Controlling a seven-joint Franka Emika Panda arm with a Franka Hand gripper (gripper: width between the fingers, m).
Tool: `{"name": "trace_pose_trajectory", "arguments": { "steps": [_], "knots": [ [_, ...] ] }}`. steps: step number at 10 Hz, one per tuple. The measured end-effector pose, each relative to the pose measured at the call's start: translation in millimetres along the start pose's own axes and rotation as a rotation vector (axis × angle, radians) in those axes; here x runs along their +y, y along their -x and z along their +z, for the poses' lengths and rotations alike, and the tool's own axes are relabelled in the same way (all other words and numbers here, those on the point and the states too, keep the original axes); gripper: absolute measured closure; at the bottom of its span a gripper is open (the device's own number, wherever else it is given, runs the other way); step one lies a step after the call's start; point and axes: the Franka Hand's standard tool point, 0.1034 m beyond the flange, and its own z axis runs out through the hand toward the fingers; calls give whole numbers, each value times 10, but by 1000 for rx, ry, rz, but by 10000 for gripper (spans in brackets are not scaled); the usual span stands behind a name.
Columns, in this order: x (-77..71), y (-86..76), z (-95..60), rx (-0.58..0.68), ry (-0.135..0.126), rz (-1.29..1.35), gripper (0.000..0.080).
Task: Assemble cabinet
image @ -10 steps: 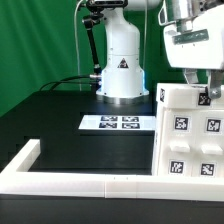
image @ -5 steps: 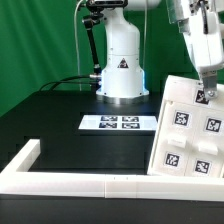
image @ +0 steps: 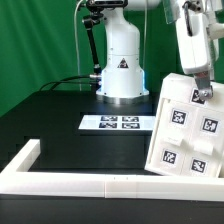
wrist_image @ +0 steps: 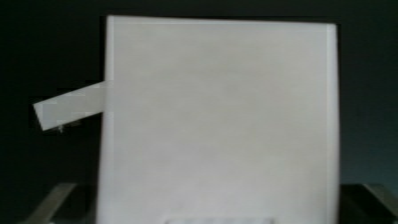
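Note:
The cabinet [image: 188, 125] is a white box with four black-and-white tags on its front, at the exterior view's right. It is tilted, its top leaning toward the exterior view's right, its lower edge by the border rail. My gripper [image: 203, 95] is shut on the cabinet's upper edge from above. In the wrist view the cabinet [wrist_image: 222, 110] fills the frame as a plain white panel, with a small white piece [wrist_image: 68, 110] sticking out at one side. The fingertips are at the bottom corners, on either side of the panel.
The marker board [image: 118, 123] lies flat on the black table in front of the robot base [image: 122, 70]. The long low white border rail [image: 90, 183] runs along the table's near edge, with a short arm [image: 25, 153] at the exterior view's left.
The cabinet has gone from upright to tilted, its top swinging over. My gripper has turned with it.

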Motion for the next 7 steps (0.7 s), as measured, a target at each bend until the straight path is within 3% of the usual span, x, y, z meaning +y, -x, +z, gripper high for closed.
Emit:
{"name": "trace_pose_trajectory", "arguments": {
  "steps": [1, 4, 7],
  "knots": [
    [1, 3, 0, -1, 0, -28, 56],
    [38, 19, -110, -12, -7, -120, 3],
    [95, 97, -186, -19, -10, -150, 2]
  ]
}}
